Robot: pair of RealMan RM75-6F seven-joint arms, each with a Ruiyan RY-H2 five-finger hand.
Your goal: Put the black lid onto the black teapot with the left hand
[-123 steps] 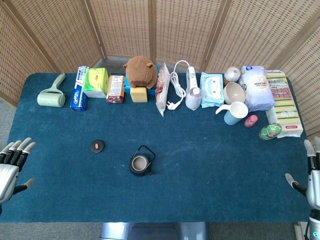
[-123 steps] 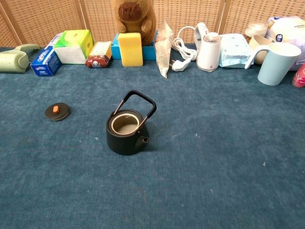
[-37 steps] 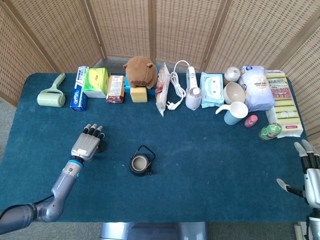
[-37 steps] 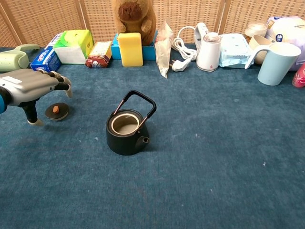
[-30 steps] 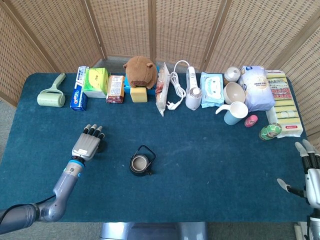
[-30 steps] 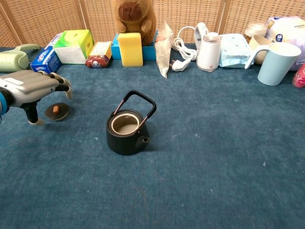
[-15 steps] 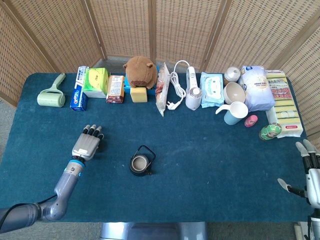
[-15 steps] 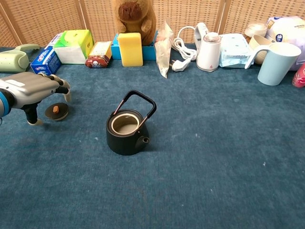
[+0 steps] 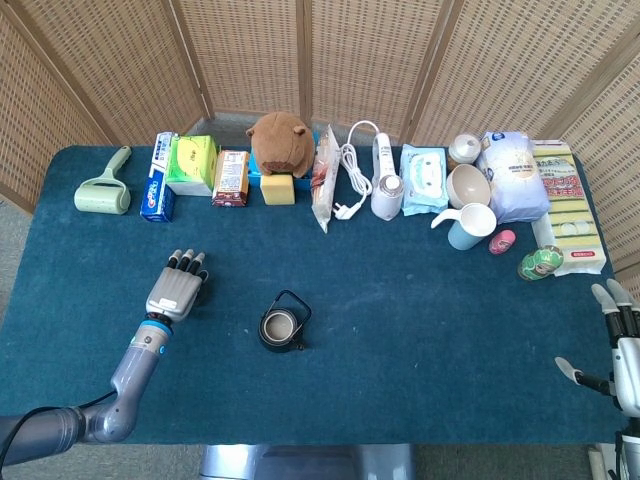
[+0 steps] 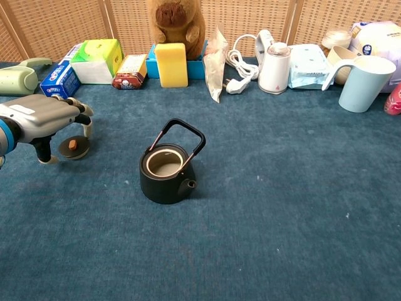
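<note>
Reaching for a flat lid on soft cloth

Closing the fingers now is where this could slip: the left hand (image 10: pixel 39 119) hangs over the black lid (image 10: pixel 73 146) with thumb and fingers curved down around it, and I cannot tell from either view whether any of them touch it. It holds nothing so far as I can see. The lid lies low on the cloth with only a small orange knob to catch, so a grip that closes too high may skid off, or nudge it away from the black teapot (image 10: pixel 167 171), which stands open-mouthed well to its right. Its raised handle arches over the opening and could block the lid on the way in. The right hand (image 9: pixel 625 352) waits at the right table edge, fingers spread and empty. Deep blue cloth covers the table (image 10: pixel 282 213); boxes, a plush animal (image 10: pixel 177 21), a pale blue cup (image 10: pixel 363 73) and other clutter line its back edge before woven screens
</note>
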